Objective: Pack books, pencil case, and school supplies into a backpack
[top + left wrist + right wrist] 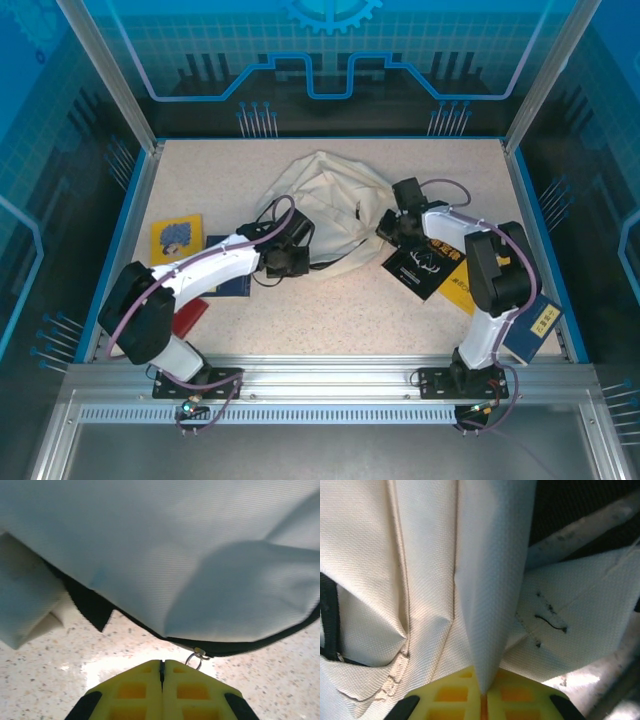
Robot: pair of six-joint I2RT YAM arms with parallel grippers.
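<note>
**A:** From above, how do our arms sit?

**B:** Our left arm (215, 262) stretches low toward the backpack's (330, 210) near-left edge. Our right arm (490, 265) folds at the elbow, wrist at the bag's right side. The bag lies crumpled mid-table (330, 320), and we cannot see inside it. Books (177, 238) lie outside, on both sides.

**A:** Left wrist?

**B:** Our left fingers (166, 667) are pressed together, with a metal ring (196, 658) on the black zip just beside the tips.

**A:** Right wrist?

**B:** Our right fingers (492, 692) pinch a fold of the cream fabric. From above, we cannot tell that grip.
</note>
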